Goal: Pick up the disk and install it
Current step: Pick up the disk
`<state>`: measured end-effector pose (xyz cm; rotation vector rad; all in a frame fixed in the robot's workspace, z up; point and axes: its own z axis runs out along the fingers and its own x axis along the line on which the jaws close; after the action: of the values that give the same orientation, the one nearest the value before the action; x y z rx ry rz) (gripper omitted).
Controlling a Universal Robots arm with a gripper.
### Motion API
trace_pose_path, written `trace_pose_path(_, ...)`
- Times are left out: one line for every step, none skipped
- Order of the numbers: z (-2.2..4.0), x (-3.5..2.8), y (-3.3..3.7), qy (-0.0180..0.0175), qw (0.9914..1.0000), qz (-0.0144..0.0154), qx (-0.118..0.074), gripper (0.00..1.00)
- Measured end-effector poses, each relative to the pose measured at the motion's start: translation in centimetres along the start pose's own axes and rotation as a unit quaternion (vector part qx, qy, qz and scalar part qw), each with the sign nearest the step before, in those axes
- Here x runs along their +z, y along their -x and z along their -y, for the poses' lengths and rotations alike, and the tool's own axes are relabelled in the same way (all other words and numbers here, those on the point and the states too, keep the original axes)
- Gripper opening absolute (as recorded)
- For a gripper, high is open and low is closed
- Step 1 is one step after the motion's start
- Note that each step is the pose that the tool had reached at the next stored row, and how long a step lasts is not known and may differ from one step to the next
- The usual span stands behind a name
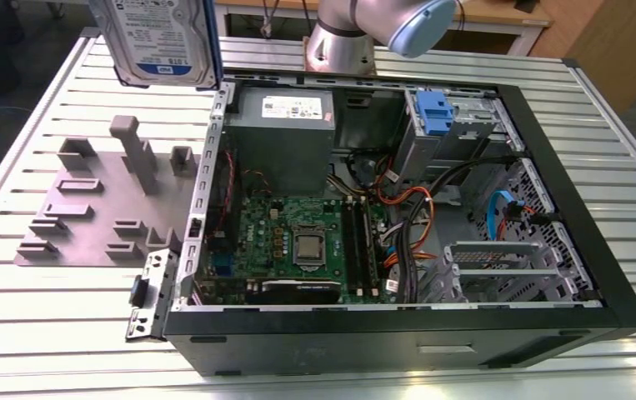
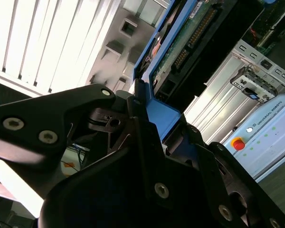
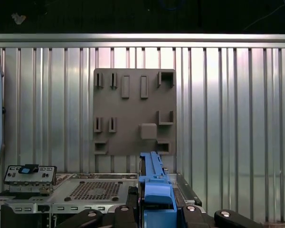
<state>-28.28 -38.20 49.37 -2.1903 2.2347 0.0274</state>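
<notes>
Carrying disk point(image 1: 160, 42) high above grey fixture plate point(image 1: 95, 208), just beside open computer case point(image 1: 588, 242). Gripper point(image 3: 156, 211) clamped on disk's blue carrier bracket point(image 3: 154, 183) in first wrist view. Judgement: needs firm grip, disk squared to drive bay point(image 1: 463, 133). In way: orange and blue cables point(image 1: 407, 208), power supply point(image 1: 284, 125).

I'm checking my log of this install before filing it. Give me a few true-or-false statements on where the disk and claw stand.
1. The disk hangs clear of the grey fixture plate. True.
2. The disk sits installed inside the case. False: it hangs in the air outside the computer case.
3. The claw is shut on the disk's blue bracket. True.
4. The case is closed. False: its side is open, with the motherboard exposed.
</notes>
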Motion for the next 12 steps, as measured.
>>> trace_pose_path(0.11,0.00,0.00,0.0000,1.00000,0.0000,0.000,0.36)
trace_pose_path(0.21,0.00,0.00,0.0000,1.00000,0.0000,0.000,0.36)
trace_pose_path(0.31,-0.01,0.00,0.0001,1.00000,-0.0001,0.000,0.36)
trace_pose_path(0.39,-0.01,0.00,0.0000,1.00000,0.0000,0.000,0.36)
trace_pose_path(0.47,-0.01,0.01,0.0000,1.00000,0.0000,0.000,0.36)
trace_pose_path(0.54,-0.01,0.01,0.0000,1.00000,0.0000,0.000,0.36)
trace_pose_path(0.60,0.00,0.01,0.0000,1.00000,0.0000,0.000,0.36)
trace_pose_path(0.64,-0.01,0.01,0.0001,1.00000,0.0000,0.000,0.36)
trace_pose_path(0.66,-0.01,0.01,0.0000,1.00000,0.0000,0.000,0.36)
trace_pose_path(0.66,0.00,0.01,0.0000,1.00000,0.0000,0.000,0.36)
trace_pose_path(0.67,-0.01,0.01,0.0001,1.00000,0.0000,0.000,0.36)
trace_pose_path(0.68,-0.01,0.01,0.0000,1.00000,0.0000,0.000,0.36)
